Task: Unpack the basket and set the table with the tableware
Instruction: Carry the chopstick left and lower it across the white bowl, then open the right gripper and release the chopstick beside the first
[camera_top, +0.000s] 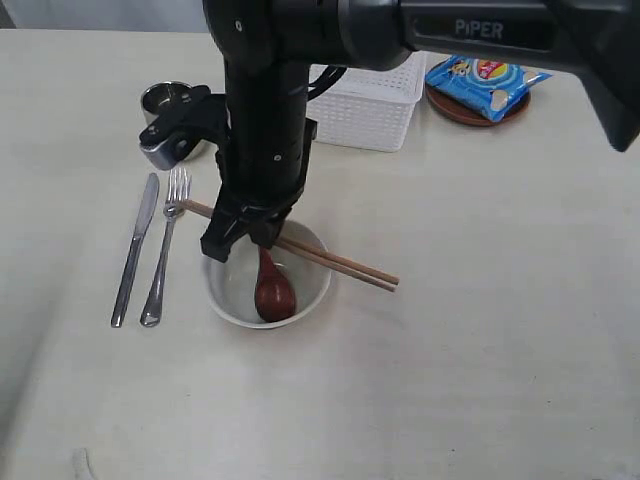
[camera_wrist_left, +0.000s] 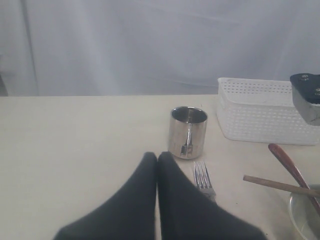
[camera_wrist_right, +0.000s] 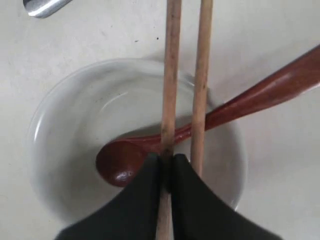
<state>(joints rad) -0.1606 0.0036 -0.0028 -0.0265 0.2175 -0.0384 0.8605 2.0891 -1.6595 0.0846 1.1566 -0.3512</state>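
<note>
Right hand (camera_wrist_right: 165, 160) is pinching one wooden chopstick (camera_wrist_right: 171, 75) lying across the off-white round bowl (camera_top: 216, 297) holding the red-brown wooden spoon (camera_top: 273, 291). Left hand (camera_wrist_left: 157, 159) is sitting pressed together, empty. Steel knife (camera_top: 135, 250), steel fork (camera_top: 163, 255) and shiny steel mug (camera_top: 166, 99) are lying on the pale cream desk (camera_top: 480, 350). White perforated plastic basket (camera_top: 370, 115) is looking unpacked, so nearly done.

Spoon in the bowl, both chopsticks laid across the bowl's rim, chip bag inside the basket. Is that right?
Not quite. The chip bag is not in the basket; it lies on the brown plate beside it, as the exterior view shows. The spoon in the bowl and the chopsticks across its rim are as stated.
</note>
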